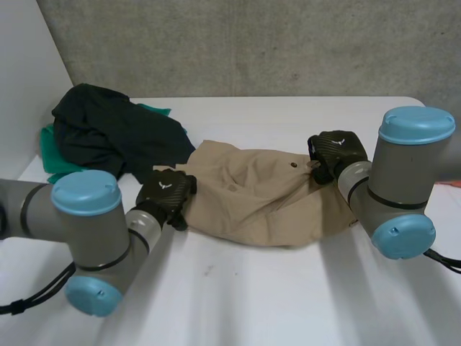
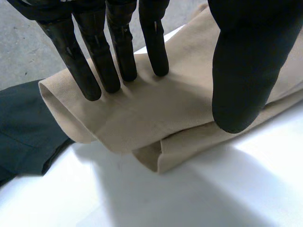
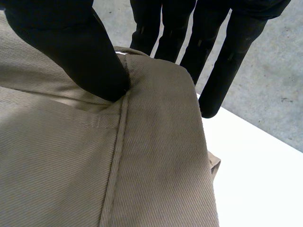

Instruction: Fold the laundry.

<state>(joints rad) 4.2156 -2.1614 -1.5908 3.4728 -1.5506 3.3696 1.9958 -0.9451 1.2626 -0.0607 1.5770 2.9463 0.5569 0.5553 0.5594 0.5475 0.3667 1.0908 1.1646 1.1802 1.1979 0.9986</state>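
Note:
A tan garment (image 1: 266, 194) lies crumpled across the middle of the white table (image 1: 288, 303). My left hand (image 1: 167, 191) rests on its left end. In the left wrist view the straight fingers (image 2: 118, 52) lie on top of the folded tan edge (image 2: 156, 113), the thumb stands apart over the cloth, and nothing is pinched. My right hand (image 1: 335, 151) is at the garment's far right corner. There the thumb (image 3: 75, 52) presses the tan cloth (image 3: 94, 179) beside a seam, with the fingers (image 3: 222, 56) behind the edge, pinching it.
A heap of dark clothes (image 1: 115, 133) with a green cloth (image 1: 54, 155) under it sits at the back left, touching the tan garment's left end. Its dark edge (image 2: 23, 127) lies just beside my left hand. A grey floor shows beyond the table.

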